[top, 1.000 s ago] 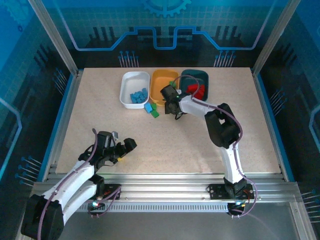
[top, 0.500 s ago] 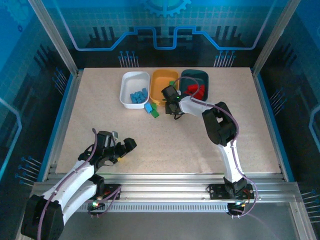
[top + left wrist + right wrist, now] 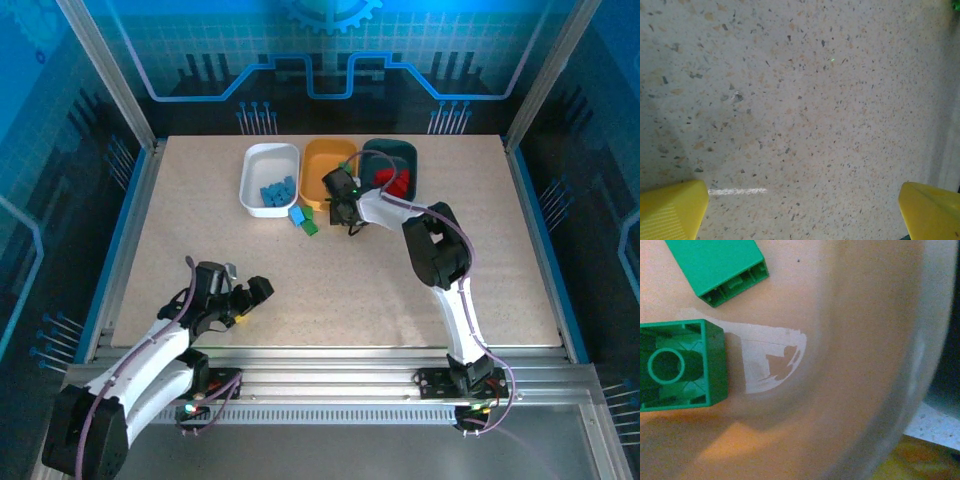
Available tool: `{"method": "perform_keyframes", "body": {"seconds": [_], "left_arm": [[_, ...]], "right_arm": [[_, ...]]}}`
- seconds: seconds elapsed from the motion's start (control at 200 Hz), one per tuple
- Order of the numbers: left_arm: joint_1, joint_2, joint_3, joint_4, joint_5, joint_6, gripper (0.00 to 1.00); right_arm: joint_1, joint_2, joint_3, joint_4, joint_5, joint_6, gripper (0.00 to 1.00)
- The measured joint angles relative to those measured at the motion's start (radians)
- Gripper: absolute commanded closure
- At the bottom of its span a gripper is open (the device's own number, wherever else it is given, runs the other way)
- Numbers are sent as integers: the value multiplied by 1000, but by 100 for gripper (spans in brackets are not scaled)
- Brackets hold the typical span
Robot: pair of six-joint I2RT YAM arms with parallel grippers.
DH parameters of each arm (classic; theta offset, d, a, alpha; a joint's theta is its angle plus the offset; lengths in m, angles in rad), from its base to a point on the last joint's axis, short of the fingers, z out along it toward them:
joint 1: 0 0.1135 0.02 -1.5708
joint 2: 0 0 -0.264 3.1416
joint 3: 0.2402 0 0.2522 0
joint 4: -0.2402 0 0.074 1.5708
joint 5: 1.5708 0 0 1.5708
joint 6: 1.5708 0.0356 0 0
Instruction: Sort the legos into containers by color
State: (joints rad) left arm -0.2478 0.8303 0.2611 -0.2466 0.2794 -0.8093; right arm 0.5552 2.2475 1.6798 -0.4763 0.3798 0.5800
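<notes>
At lower left the left gripper [image 3: 252, 293] hangs over the table [image 3: 200, 230], yellow fingertips [image 3: 670, 207] spread wide and empty. Higher up, a blue lego [image 3: 297, 214] and a green lego [image 3: 311, 227] lie loose near the right gripper [image 3: 336, 185]. Its opening cannot be told. It sits at the orange-yellow tray [image 3: 320, 158], which holds two green legos [image 3: 677, 365]. Blue legos [image 3: 277, 191] lie in the white tray [image 3: 247, 180], red legos [image 3: 392, 180] in the dark teal tray [image 3: 402, 151].

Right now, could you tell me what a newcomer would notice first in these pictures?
Three trays stand in a row at the table's far side: the white tray holds blue bricks, the orange tray green, the teal tray red. The right gripper hangs over the orange tray, and a blue brick and a green brick lie loose on the table just in front of the trays.
</notes>
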Motion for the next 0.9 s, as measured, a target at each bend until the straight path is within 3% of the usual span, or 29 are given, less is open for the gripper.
{"method": "perform_keyframes", "body": {"seconds": [0.295,0.62,0.76,0.845,0.9], "left_arm": [[0,33,11,8,-2,0,1],[0,33,11,8,-2,-1,1],[0,49,12,17,-2,-5,2],[-3,67,21,17,1,-5,1],[-6,79,30,13,0,-5,1]], "right_arm": [[-6,10,12,10,-21,0,62],[34,-227,-290,66,37,14,63],[53,-308,-242,46,39,-3,63],[29,-268,-95,16,35,-26,58],[4,-203,45,-7,26,-36,32]]}}
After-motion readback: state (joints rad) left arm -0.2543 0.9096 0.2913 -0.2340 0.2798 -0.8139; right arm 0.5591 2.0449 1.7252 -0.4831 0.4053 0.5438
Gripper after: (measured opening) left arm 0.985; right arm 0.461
